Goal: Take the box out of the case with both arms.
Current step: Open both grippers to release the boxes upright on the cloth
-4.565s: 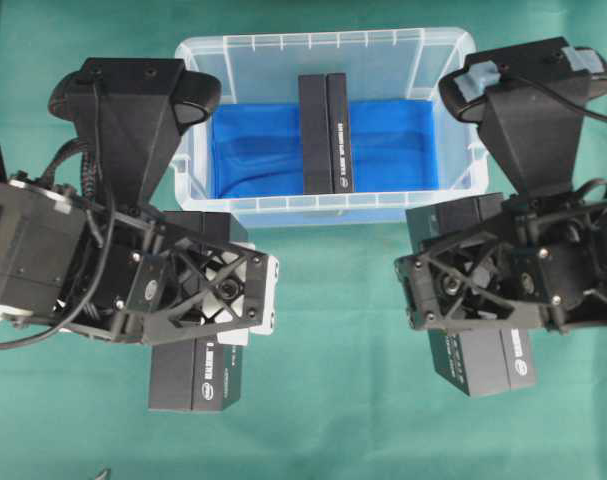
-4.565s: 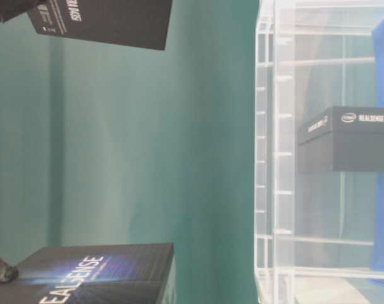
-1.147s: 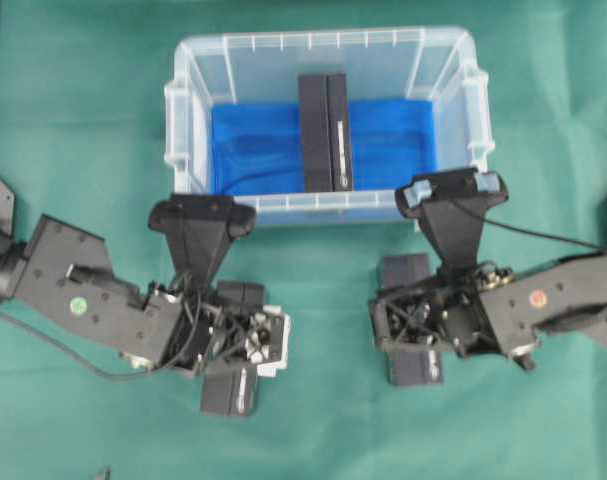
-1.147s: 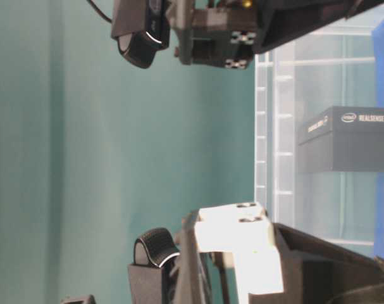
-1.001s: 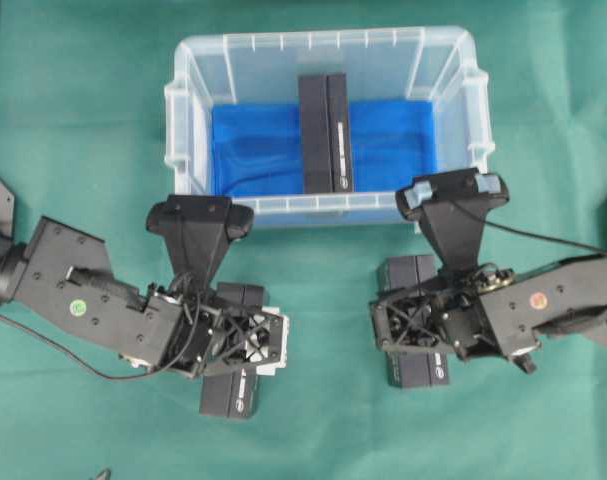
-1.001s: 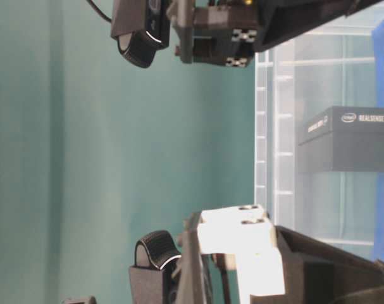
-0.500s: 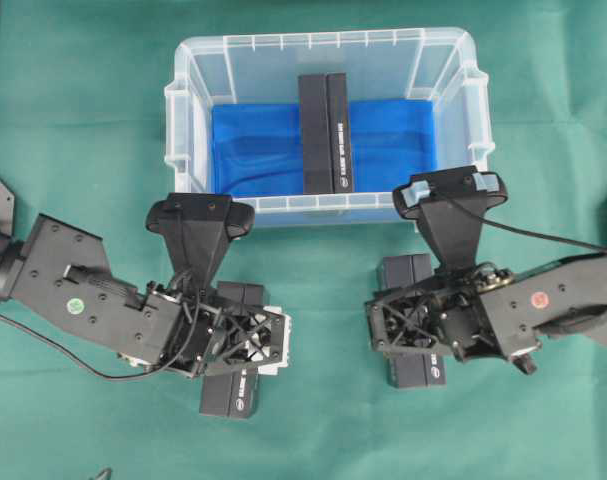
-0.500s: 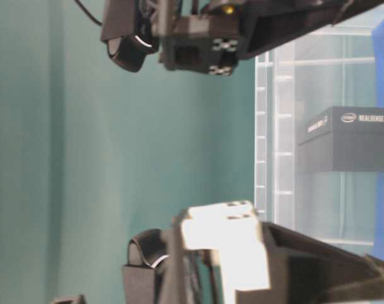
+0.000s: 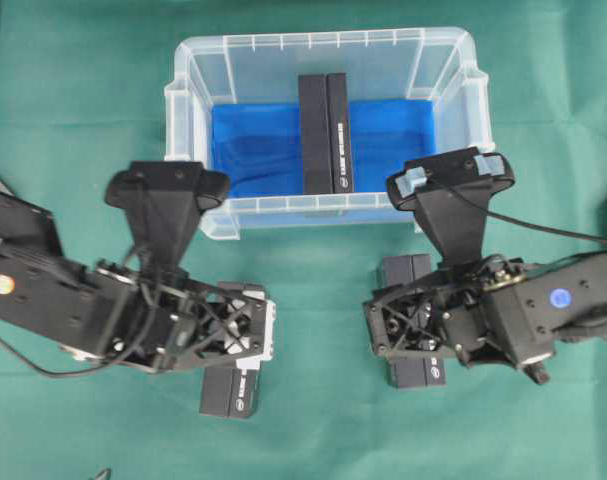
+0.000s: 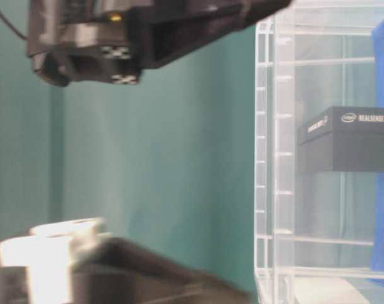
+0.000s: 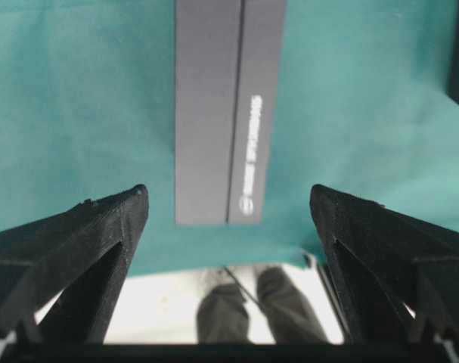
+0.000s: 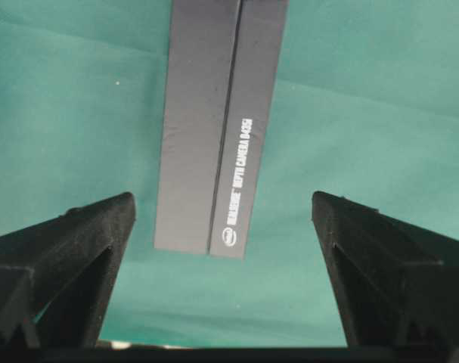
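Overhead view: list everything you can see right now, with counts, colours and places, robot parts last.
case: one, clear plastic, top centre of the table.
blue sheet: one, lining the case floor.
box in the case: one, black, standing on edge mid-case.
boxes on the cloth: two, black; one under the left gripper, one under the right gripper.
green cloth: one, covering the table.
left gripper: black with white parts, open, empty.
right gripper: black, open, empty.

a green cloth (image 9: pixel 323 430) covers the table. a strip of shiny bare surface (image 11: pixel 214 302) shows at the cloth's edge in the left wrist view.
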